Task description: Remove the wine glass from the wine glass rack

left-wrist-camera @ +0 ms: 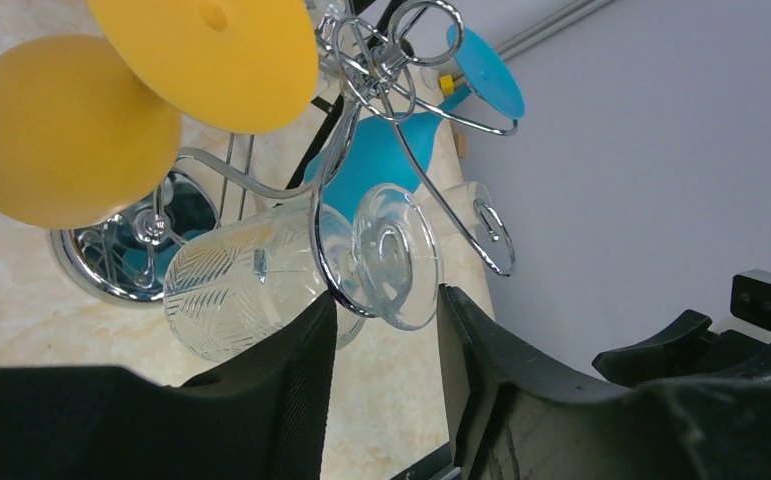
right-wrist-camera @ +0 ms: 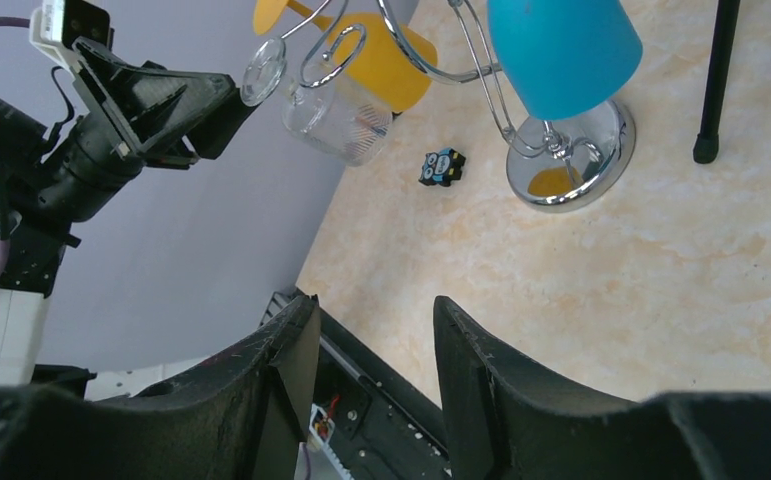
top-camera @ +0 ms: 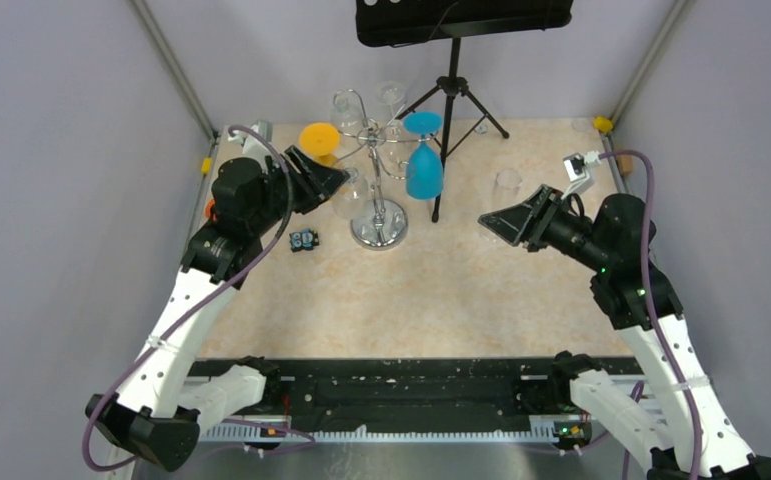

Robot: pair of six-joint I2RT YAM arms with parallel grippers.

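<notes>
left gripper (left-wrist-camera: 386,300) is sitting with fingers apart at the foot of the clear wine glass (left-wrist-camera: 246,285), which is hanging on the wine glass rack (top-camera: 379,234). right gripper (right-wrist-camera: 373,312) is hovering spread, empty.

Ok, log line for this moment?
left gripper: flanking clear wine glass foot, grip unclear | wine glass rack: glass hanging | right gripper: open, empty

The shiny chrome wire wine glass rack (top-camera: 379,232) stands far-centre on the beige speckled table (top-camera: 411,300). On it hang an orange plastic wine glass (top-camera: 319,138) at far left, a blue plastic wine glass (top-camera: 424,168) at right and a clear patterned wine glass (top-camera: 355,194) at near left. The black tripod stand (top-camera: 451,100) is behind-right. 1 small black toy (top-camera: 304,240) lies left of the rack's base.
</notes>
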